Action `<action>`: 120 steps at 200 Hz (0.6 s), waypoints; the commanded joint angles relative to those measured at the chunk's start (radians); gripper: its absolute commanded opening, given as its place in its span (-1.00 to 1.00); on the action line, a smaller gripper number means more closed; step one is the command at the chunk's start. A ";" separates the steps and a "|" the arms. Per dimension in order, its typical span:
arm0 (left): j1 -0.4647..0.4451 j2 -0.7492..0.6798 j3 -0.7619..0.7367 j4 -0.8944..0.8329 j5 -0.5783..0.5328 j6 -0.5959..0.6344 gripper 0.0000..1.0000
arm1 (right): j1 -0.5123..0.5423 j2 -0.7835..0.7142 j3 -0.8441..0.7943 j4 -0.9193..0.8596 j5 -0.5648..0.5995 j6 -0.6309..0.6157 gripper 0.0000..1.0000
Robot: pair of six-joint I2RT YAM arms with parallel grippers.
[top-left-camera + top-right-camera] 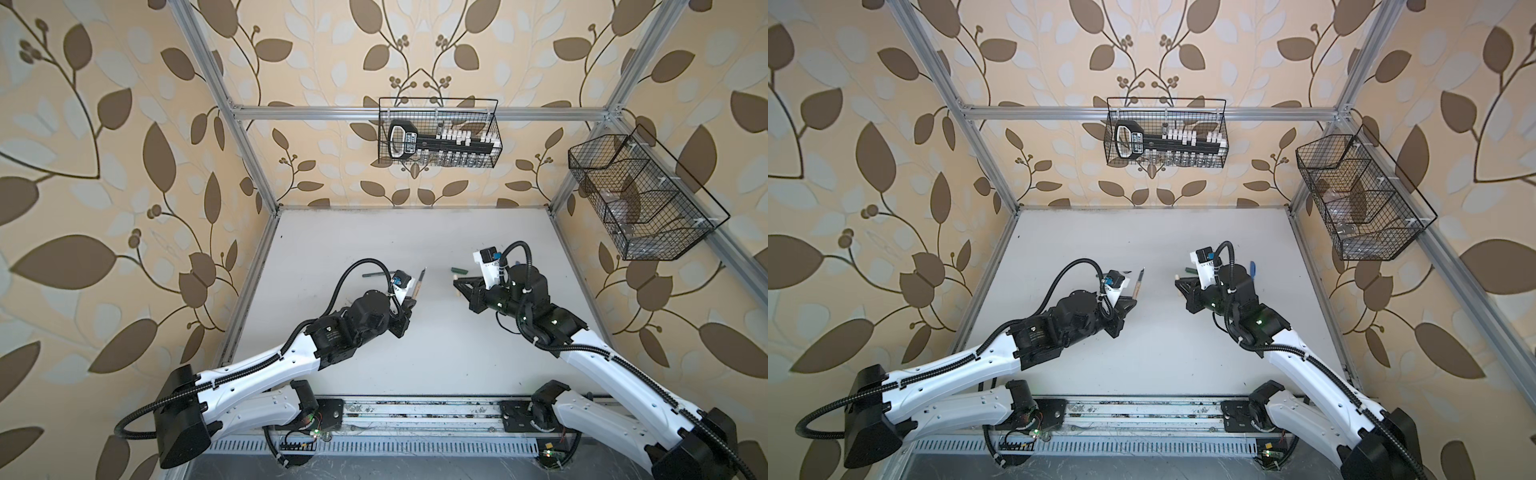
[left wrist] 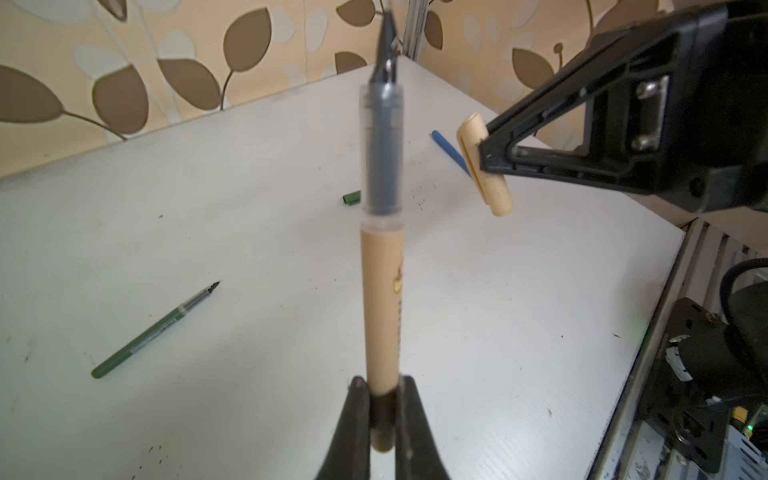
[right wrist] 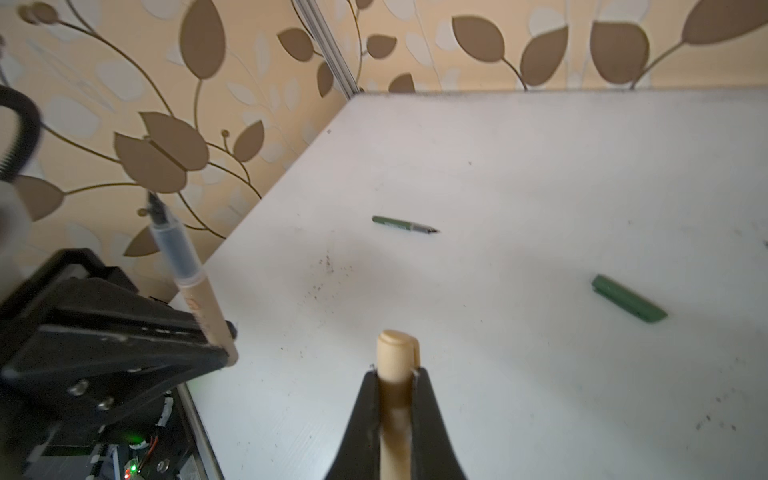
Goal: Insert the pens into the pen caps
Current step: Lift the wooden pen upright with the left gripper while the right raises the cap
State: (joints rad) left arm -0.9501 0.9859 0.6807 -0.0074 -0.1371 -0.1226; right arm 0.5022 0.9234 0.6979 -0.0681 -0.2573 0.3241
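- A scuffed white table (image 1: 415, 353) stood inside an aluminium frame (image 1: 332, 112), with leaf-patterned wallpaper (image 1: 104, 124) on every side.
- The left gripper (image 2: 381, 386) was clamped on the tail of the tan pen (image 2: 381, 299). The right gripper (image 3: 397, 374) pinched the tan cap (image 3: 397, 349). Pen and cap were held apart above the table.
- The green pen (image 2: 153, 330) and green cap (image 3: 627, 299) lay apart on the surface. The blue pen (image 2: 451, 151) showed in the left wrist view, not the right.
- A wire basket (image 1: 436, 99) on the back rail held a black-and-white tool (image 1: 440, 143). The contents of the side basket (image 1: 648, 245) were unclear.

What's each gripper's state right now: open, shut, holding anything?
Left gripper: shut on the tan pen, held by its back end.
Right gripper: shut on the tan cap.
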 commanded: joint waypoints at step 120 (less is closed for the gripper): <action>0.012 -0.193 -0.208 0.327 0.240 0.051 -1.00 | 0.181 -0.102 0.021 0.369 0.031 -0.025 -0.97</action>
State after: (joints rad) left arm -0.9474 0.8330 0.4740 0.2386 0.0132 -0.0769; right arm 0.6628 0.8330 0.6987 0.2340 -0.2668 0.3191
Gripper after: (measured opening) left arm 0.100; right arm 0.091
